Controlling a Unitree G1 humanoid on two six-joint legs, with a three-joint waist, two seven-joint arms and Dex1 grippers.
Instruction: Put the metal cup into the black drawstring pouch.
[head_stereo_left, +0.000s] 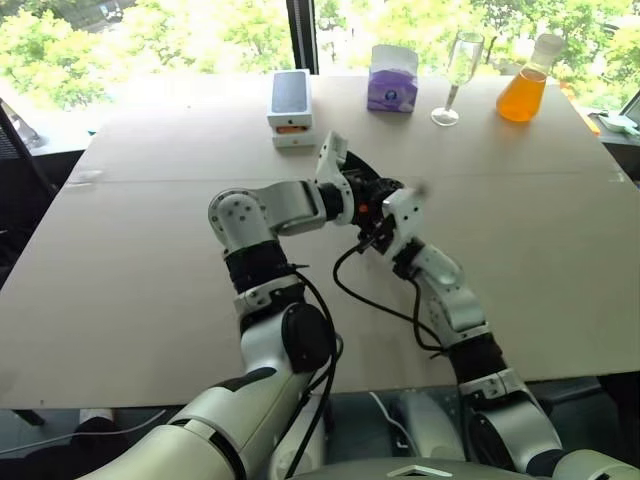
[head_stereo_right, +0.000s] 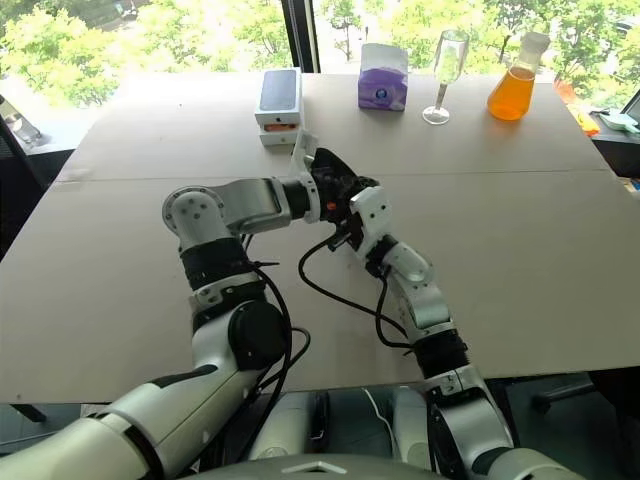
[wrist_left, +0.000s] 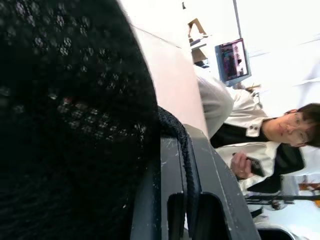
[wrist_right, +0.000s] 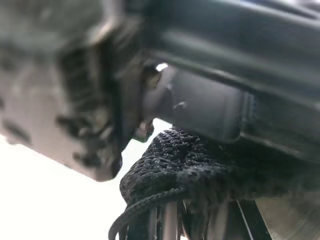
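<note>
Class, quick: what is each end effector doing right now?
Left end effector: closed on the black drawstring pouch.
Right end effector: closed, also gripping the pouch.

Sitting on the tabletop (head_stereo_left: 150, 300) are 2 white boxed phones (head_stereo_left: 290, 108), 1 purple tissue box (head_stereo_left: 392, 79), 1 clear stemmed glass (head_stereo_left: 455, 78) and 1 orange-filled flask (head_stereo_left: 524, 85), while 2 hands, left hand (head_stereo_left: 368, 196) and right hand (head_stereo_left: 378, 232), are gripping 1 black drawstring pouch (head_stereo_right: 335, 182).
</note>
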